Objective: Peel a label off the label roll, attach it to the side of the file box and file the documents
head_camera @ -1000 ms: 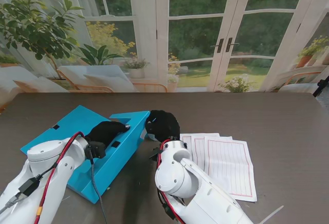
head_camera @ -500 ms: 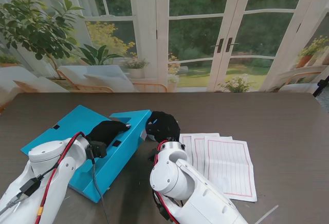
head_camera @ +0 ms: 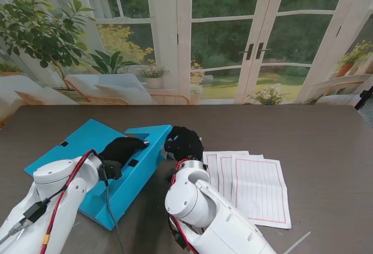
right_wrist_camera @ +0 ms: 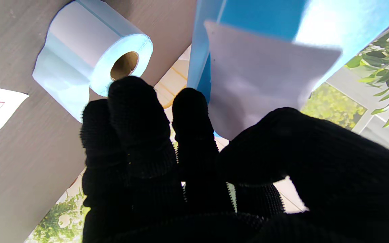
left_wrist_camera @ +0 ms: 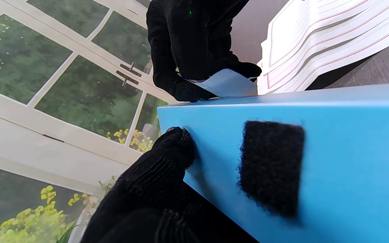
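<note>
The blue file box [head_camera: 87,166] lies open on the left of the table. My left hand [head_camera: 119,148] rests on its right wall, with a fingertip [left_wrist_camera: 176,148] pressed to the blue face beside a black velcro patch [left_wrist_camera: 270,165]. My right hand [head_camera: 183,142] hovers at the box's right side, pinching a pale label [right_wrist_camera: 258,74] between thumb and fingers. The label [left_wrist_camera: 226,84] is tilted and hangs just off the box's edge [left_wrist_camera: 282,99]. The label roll [right_wrist_camera: 89,57] lies on its side on the table beyond my right fingers. The ruled documents [head_camera: 256,187] lie to the right.
The dark table [head_camera: 303,131] stretches far and right of the documents. My right arm's white elbow [head_camera: 189,198] bulks close to the box's near corner. A thin white strip [head_camera: 297,242] lies at the near right edge.
My right elbow has swung a little left and nearer to me, and my right hand has stayed by the box side with the label. The left hand has stayed put.
</note>
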Action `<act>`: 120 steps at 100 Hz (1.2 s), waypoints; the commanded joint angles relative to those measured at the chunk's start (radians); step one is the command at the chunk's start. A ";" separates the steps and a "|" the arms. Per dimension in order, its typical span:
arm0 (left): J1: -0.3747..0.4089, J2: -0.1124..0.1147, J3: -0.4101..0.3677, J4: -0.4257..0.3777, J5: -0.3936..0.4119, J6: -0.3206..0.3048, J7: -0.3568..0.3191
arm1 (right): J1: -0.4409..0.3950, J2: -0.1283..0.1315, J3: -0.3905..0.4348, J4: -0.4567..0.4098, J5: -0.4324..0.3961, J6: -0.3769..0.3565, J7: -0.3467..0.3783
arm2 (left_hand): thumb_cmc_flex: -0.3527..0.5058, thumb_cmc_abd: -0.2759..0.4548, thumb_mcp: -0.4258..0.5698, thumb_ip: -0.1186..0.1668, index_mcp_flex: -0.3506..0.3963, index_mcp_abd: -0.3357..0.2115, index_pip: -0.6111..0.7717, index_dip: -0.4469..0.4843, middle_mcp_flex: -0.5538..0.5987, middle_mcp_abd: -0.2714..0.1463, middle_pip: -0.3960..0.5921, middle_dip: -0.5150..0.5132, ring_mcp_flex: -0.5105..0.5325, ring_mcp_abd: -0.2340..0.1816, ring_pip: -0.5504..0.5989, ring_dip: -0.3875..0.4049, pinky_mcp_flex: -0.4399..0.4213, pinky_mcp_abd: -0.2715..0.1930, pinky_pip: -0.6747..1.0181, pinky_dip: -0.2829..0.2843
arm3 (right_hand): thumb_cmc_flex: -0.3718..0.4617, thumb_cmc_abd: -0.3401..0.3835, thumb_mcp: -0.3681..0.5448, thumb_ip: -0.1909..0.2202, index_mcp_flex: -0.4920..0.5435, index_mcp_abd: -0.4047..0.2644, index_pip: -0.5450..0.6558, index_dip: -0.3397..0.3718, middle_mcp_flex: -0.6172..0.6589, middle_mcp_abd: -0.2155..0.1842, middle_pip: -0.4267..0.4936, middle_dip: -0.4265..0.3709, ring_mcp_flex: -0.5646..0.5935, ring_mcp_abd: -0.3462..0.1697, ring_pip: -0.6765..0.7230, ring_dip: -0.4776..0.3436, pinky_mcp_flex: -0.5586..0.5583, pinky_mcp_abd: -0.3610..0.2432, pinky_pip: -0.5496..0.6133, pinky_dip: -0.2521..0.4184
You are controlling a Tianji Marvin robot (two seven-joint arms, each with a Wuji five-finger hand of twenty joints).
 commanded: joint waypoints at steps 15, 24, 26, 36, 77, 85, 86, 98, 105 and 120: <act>-0.004 -0.007 0.002 -0.006 -0.005 -0.007 -0.018 | -0.010 -0.019 -0.004 -0.001 0.004 0.021 -0.009 | 0.113 0.055 0.113 0.036 0.026 -0.062 0.066 -0.002 0.036 -0.009 0.028 0.023 0.044 0.101 0.052 0.017 -0.037 -0.052 0.020 0.023 | -0.031 0.009 -0.028 0.032 -0.047 -0.021 -0.001 0.016 -0.046 0.007 0.030 -0.017 -0.042 0.015 0.022 -0.006 -0.205 0.020 0.060 0.005; -0.005 -0.007 0.003 -0.005 -0.007 -0.007 -0.017 | -0.011 -0.025 -0.003 0.001 0.009 0.026 -0.019 | 0.113 0.055 0.114 0.037 0.026 -0.061 0.066 -0.002 0.038 -0.009 0.028 0.023 0.044 0.101 0.052 0.018 -0.036 -0.051 0.021 0.023 | -0.030 0.008 -0.028 0.032 -0.064 -0.018 0.000 0.015 -0.061 0.007 0.035 -0.018 -0.053 0.016 0.023 -0.007 -0.211 0.017 0.062 0.004; -0.005 -0.007 0.004 -0.005 -0.007 -0.007 -0.017 | -0.011 -0.026 -0.003 0.002 0.009 0.028 -0.021 | 0.113 0.057 0.114 0.037 0.025 -0.062 0.065 -0.002 0.037 -0.009 0.028 0.023 0.044 0.101 0.052 0.018 -0.037 -0.052 0.020 0.023 | -0.029 0.007 -0.028 0.032 -0.068 -0.019 0.001 0.016 -0.065 0.007 0.036 -0.018 -0.055 0.015 0.024 -0.008 -0.212 0.015 0.063 0.004; -0.007 -0.007 0.006 -0.003 -0.007 -0.007 -0.019 | -0.011 -0.035 -0.003 0.008 0.014 0.033 -0.038 | 0.113 0.056 0.113 0.036 0.027 -0.062 0.066 -0.002 0.037 -0.008 0.028 0.023 0.043 0.103 0.051 0.017 -0.037 -0.052 0.021 0.023 | -0.024 0.005 -0.022 0.036 -0.092 -0.013 0.001 0.021 -0.088 0.011 0.044 -0.022 -0.068 0.012 0.029 -0.010 -0.217 0.012 0.068 0.003; -0.008 -0.009 0.008 -0.003 -0.013 -0.010 -0.014 | -0.017 -0.062 -0.007 0.023 0.032 0.044 -0.086 | 0.113 0.054 0.113 0.036 0.028 -0.062 0.065 -0.002 0.038 -0.008 0.028 0.023 0.043 0.105 0.049 0.018 -0.037 -0.050 0.021 0.024 | -0.018 -0.007 -0.014 0.034 -0.158 0.009 0.001 0.086 -0.174 0.018 0.090 -0.053 -0.117 0.009 0.050 -0.027 -0.239 0.001 0.083 -0.003; -0.008 -0.010 0.010 -0.002 -0.014 -0.013 -0.009 | -0.019 -0.070 -0.008 0.026 0.038 0.048 -0.100 | 0.113 0.054 0.115 0.037 0.029 -0.059 0.065 -0.002 0.038 -0.007 0.028 0.023 0.045 0.105 0.049 0.017 -0.036 -0.049 0.021 0.024 | -0.014 -0.009 -0.009 0.036 -0.168 0.015 0.001 0.097 -0.183 0.021 0.097 -0.056 -0.122 0.012 0.054 -0.028 -0.243 0.001 0.086 -0.003; -0.009 -0.010 0.010 -0.002 -0.014 -0.013 -0.009 | -0.020 -0.070 -0.008 0.026 0.038 0.048 -0.101 | 0.113 0.054 0.114 0.036 0.029 -0.060 0.065 -0.002 0.038 -0.007 0.028 0.023 0.045 0.105 0.049 0.017 -0.036 -0.049 0.021 0.024 | -0.014 -0.009 -0.008 0.036 -0.168 0.015 0.001 0.099 -0.183 0.020 0.098 -0.056 -0.122 0.012 0.055 -0.028 -0.243 0.001 0.086 -0.003; -0.010 -0.011 0.014 -0.001 -0.013 -0.016 -0.004 | -0.023 -0.077 -0.007 0.024 0.045 0.057 -0.110 | 0.113 0.053 0.115 0.036 0.028 -0.061 0.064 -0.002 0.038 -0.006 0.027 0.023 0.045 0.105 0.049 0.018 -0.036 -0.049 0.021 0.024 | -0.011 -0.009 0.000 0.040 -0.137 0.018 0.002 0.100 -0.173 0.026 0.105 -0.065 -0.118 0.017 0.059 -0.032 -0.241 0.005 0.090 -0.004; -0.012 -0.011 0.016 0.000 -0.011 -0.018 -0.002 | -0.024 -0.077 -0.007 0.021 0.047 0.059 -0.110 | 0.113 0.054 0.115 0.036 0.028 -0.062 0.064 -0.002 0.039 -0.006 0.027 0.023 0.045 0.105 0.049 0.018 -0.037 -0.049 0.020 0.024 | -0.015 -0.005 -0.007 0.038 -0.098 0.019 0.029 0.005 -0.155 0.032 0.103 -0.074 -0.111 0.023 0.060 -0.041 -0.236 0.013 0.092 -0.011; -0.014 -0.012 0.019 0.004 -0.007 -0.020 0.000 | -0.024 -0.078 -0.003 0.015 0.053 0.072 -0.105 | 0.113 0.053 0.114 0.036 0.030 -0.062 0.066 -0.001 0.040 -0.007 0.027 0.023 0.044 0.105 0.048 0.018 -0.036 -0.049 0.021 0.024 | -0.007 -0.004 0.009 0.048 -0.074 0.057 0.043 -0.012 -0.130 0.039 0.097 -0.072 -0.094 0.029 0.056 -0.043 -0.224 0.022 0.095 -0.013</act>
